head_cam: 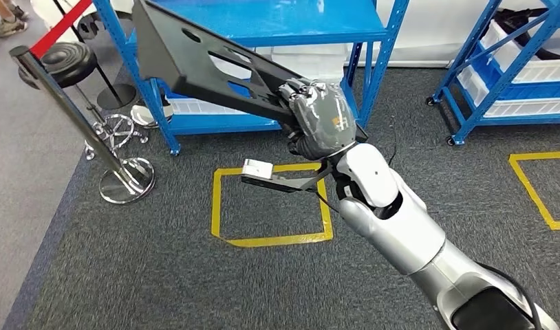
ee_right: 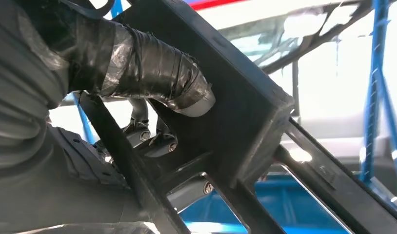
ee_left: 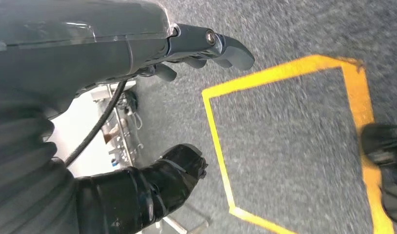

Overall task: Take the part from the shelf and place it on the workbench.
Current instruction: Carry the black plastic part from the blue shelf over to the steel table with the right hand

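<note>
Your right hand (head_cam: pixel 320 118) gripped the black bracket part (head_cam: pixel 195 58) at its near end, thumb (ee_right: pixel 152 73) wrapped over a bar, holding it up tilted in front of the blue shelf (head_cam: pixel 263 27) above the grey carpet (head_cam: pixel 160 275). Your left hand (ee_left: pixel 138 73) held nothing, fingers (ee_left: pixel 221 46) loosely apart over the yellow taped square (ee_left: pixel 284 78) on the floor.

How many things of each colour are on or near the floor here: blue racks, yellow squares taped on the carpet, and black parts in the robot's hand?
Blue shelf racks: 2 (one behind the part, one at the far side)
Yellow taped squares: 2 (one whole, one cut by the picture's edge)
Black part, held by the right hand: 1
Total: 5
</note>
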`<state>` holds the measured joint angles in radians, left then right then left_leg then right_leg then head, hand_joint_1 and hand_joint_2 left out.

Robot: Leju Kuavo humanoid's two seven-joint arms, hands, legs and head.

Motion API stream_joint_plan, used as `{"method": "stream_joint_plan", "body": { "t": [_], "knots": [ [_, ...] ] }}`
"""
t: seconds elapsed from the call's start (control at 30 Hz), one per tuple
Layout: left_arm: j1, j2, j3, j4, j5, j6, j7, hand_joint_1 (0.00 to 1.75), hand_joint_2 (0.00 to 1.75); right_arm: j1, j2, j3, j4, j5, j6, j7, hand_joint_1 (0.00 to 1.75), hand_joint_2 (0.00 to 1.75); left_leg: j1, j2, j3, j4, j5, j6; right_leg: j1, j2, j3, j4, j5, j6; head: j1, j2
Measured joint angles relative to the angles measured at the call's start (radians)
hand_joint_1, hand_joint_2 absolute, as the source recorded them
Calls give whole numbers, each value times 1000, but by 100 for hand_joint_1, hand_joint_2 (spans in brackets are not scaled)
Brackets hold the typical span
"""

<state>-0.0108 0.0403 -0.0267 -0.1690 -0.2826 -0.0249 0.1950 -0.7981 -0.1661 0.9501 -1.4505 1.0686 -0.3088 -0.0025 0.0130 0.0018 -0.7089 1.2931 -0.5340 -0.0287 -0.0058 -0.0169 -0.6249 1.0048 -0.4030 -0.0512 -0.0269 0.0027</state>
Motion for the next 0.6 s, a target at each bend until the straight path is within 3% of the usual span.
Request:
{"method": "stream_joint_plan", "body": {
  "t": [0.03,0.07,0.1,0.17,0.2,0.27,0.3,0.33,0.37,0.4,0.43,0.47,0.53,0.57,0.6],
  "knots": [
    [1,-2,-2,0,-5,4,-6,0,175,13,-26,-7,-12,-10,-2,-4,175,175,4,0,27,-5,33,-5,-2,-3,-20,5,12,6,0,0],
    [1,-3,-3,0,-8,8,-11,0,175,24,-50,-16,-23,-17,-3,-8,175,175,8,0,70,-44,59,-9,-5,-6,-40,12,23,12,0,0],
    [1,-6,-5,0,-11,10,-14,0,175,33,-72,-29,-35,-23,-4,-12,175,175,11,-2,128,-112,59,-12,-7,-6,-59,20,32,19,0,0],
    [4,-11,-9,0,-13,14,-16,0,175,45,-109,-59,-57,-33,-5,-19,175,175,9,-8,223,-251,14,-5,-8,-5,-82,34,52,32,0,0],
    [6,-14,-11,0,-13,15,-16,0,175,48,-123,-72,-67,-37,-4,-23,175,175,5,-11,244,-289,-7,2,-8,-4,-88,34,64,39,1,0],
    [9,-17,-13,0,-10,15,-15,0,175,52,-145,-87,-78,-39,0,-30,175,175,2,-7,235,-299,2,22,-11,1,-92,29,83,52,1,0],
    [8,-19,-14,1,-8,15,-14,0,175,52,-155,-90,-81,-40,3,-33,175,175,3,-4,226,-301,14,32,-12,5,-99,36,68,57,2,0],
    [6,-21,-15,1,-6,15,-12,0,175,53,-162,-93,-84,-39,6,-36,175,175,4,0,214,-303,29,43,-14,8,-109,60,31,60,2,0],
    [4,-22,-15,1,-4,15,-10,0,175,54,-168,-94,-87,-37,9,-39,175,175,5,5,199,-304,44,51,-16,11,-122,105,-26,62,3,0],
    [2,-23,-15,1,-3,15,-8,0,175,55,-171,-95,-90,-35,11,-42,175,175,3,7,183,-304,59,57,-16,12,-134,167,-87,64,4,0],
    [1,-24,-15,1,-2,15,-6,0,175,57,-174,-96,-92,-33,13,-44,175,175,1,9,165,-302,73,60,-17,13,-143,237,-130,67,4,0],
    [1,-24,-15,1,-2,16,-5,0,175,59,-177,-96,-94,-31,15,-45,175,175,-1,10,146,-300,87,60,-17,13,-145,296,-144,68,4,0],
    [2,-24,-14,1,-1,16,-4,0,175,64,-183,-96,-95,-30,18,-45,175,175,-3,11,105,-292,112,58,-17,13,-113,338,-105,67,4,0],
    [2,-24,-15,1,-1,16,-4,0,175,65,-184,-97,-96,-30,19,-45,175,175,-3,11,85,-286,122,56,-17,13,-73,309,-79,64,3,0],
    [1,-24,-15,1,-2,15,-5,0,175,65,-185,-98,-98,-29,18,-45,175,175,-4,10,68,-280,131,52,-15,14,-14,247,-75,60,3,0]
  ]
}}
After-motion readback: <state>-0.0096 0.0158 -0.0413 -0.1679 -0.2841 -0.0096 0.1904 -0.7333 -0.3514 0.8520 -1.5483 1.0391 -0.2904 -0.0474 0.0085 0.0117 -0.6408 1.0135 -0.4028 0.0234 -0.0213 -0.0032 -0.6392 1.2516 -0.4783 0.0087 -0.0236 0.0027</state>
